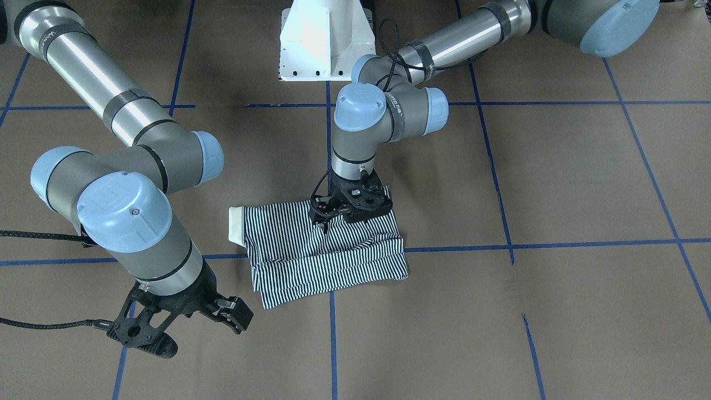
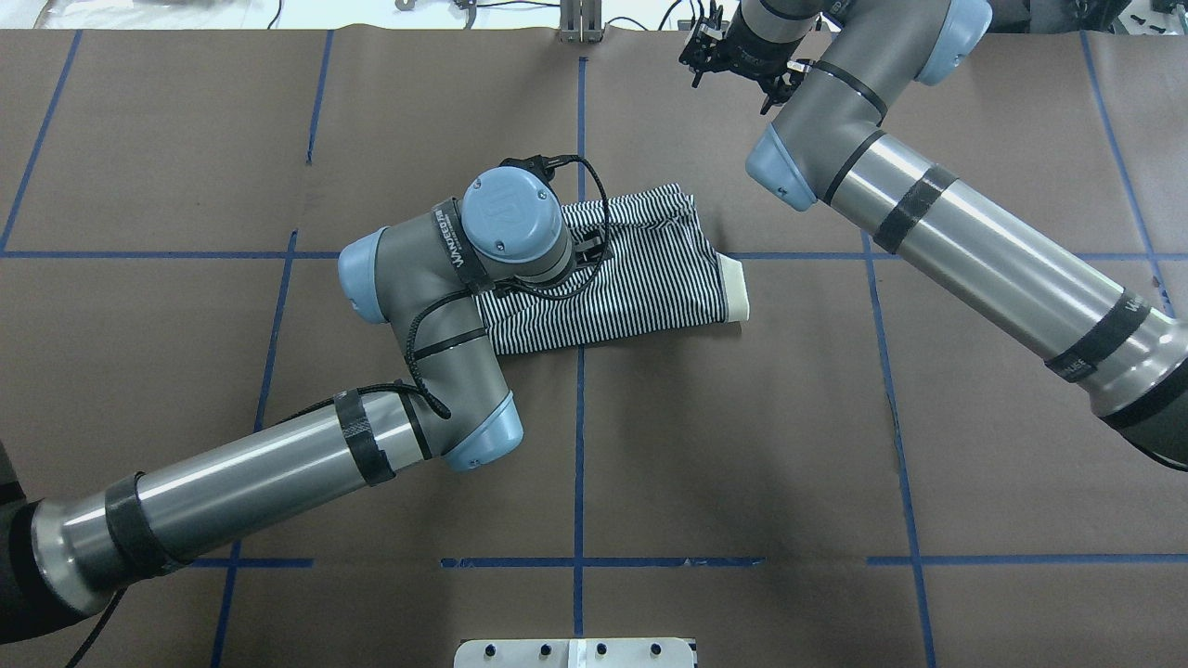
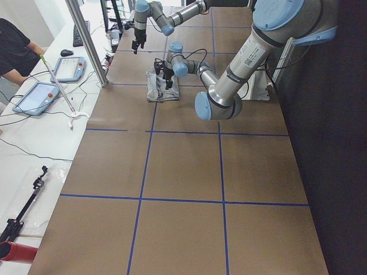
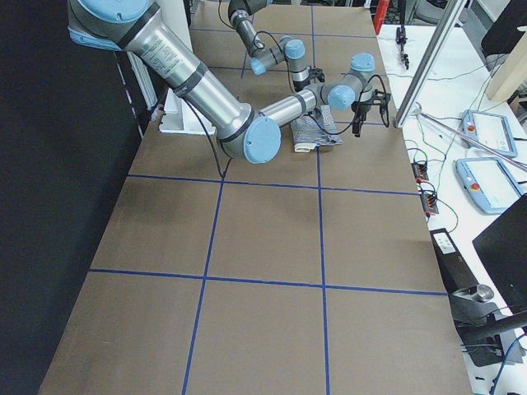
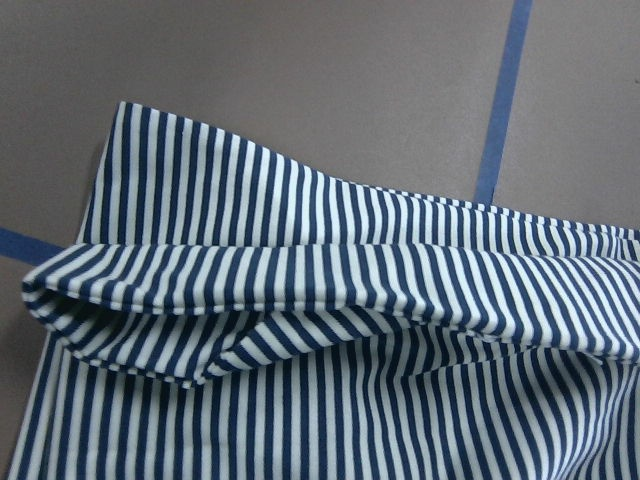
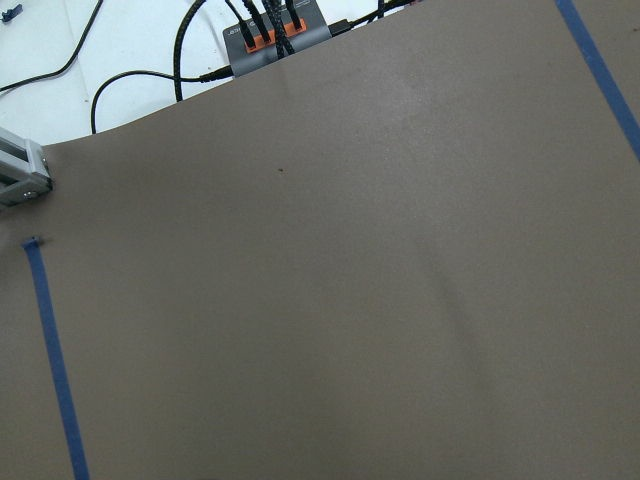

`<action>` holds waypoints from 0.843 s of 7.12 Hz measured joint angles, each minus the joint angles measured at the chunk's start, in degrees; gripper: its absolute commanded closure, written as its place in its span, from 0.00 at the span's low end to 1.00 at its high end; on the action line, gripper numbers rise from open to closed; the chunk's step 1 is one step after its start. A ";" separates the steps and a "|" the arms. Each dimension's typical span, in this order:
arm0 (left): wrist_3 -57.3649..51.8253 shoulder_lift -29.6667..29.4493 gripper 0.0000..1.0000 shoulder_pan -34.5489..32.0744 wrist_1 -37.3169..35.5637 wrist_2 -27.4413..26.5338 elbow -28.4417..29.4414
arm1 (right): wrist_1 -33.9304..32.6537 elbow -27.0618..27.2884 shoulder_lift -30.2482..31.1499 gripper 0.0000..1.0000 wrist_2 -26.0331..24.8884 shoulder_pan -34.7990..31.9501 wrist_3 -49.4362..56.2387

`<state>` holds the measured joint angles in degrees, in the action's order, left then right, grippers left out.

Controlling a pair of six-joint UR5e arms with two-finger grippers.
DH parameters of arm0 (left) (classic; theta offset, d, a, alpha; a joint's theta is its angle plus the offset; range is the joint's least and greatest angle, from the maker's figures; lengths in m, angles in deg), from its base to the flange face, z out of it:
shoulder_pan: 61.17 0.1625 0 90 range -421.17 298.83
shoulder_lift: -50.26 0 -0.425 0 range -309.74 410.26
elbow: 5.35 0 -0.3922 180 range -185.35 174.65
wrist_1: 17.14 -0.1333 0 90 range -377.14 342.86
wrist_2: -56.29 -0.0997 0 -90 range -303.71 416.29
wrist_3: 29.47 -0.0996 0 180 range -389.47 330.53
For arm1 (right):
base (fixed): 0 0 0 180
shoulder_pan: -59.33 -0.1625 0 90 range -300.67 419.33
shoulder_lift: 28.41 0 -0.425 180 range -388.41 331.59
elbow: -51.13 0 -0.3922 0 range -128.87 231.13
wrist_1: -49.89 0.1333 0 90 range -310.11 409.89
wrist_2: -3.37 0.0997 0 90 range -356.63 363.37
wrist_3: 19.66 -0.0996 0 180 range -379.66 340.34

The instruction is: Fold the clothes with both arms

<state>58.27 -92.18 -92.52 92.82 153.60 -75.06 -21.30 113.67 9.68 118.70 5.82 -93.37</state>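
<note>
The striped polo shirt lies folded into a small rectangle on the table's middle, its white collar sticking out at one end. My left gripper points straight down over the middle of the shirt. Its fingers, under the wrist, are open and hold no cloth. In the left wrist view the shirt fills most of the frame, with a raised fold across it. My right gripper hangs open and empty above bare table, well away from the shirt and near the table's far edge.
Brown paper with blue tape lines covers the table. The white pedestal base stands at the robot's side. Cables and a hub lie past the far edge. A person sits beside tablets at a side bench.
</note>
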 measured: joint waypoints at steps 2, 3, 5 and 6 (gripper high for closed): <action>-0.27 -1.51 0.00 0.01 2.55 -1.42 3.39 | 0.09 0.00 0.25 0.00 -0.09 -0.01 0.11; -0.78 -1.80 0.00 -0.22 5.09 -2.31 5.18 | 0.21 0.00 0.44 0.00 -0.15 -0.01 0.13; -2.99 -2.03 0.00 -2.29 8.90 -3.46 7.25 | 0.41 0.03 0.61 0.00 -0.24 -0.01 0.20; -4.29 -2.16 0.00 -3.92 11.25 -3.59 8.22 | 0.50 0.03 0.64 0.00 -0.26 -0.05 0.25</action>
<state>53.98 -94.34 -96.44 104.07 150.01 -66.83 -20.80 113.70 10.32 118.44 5.77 -93.12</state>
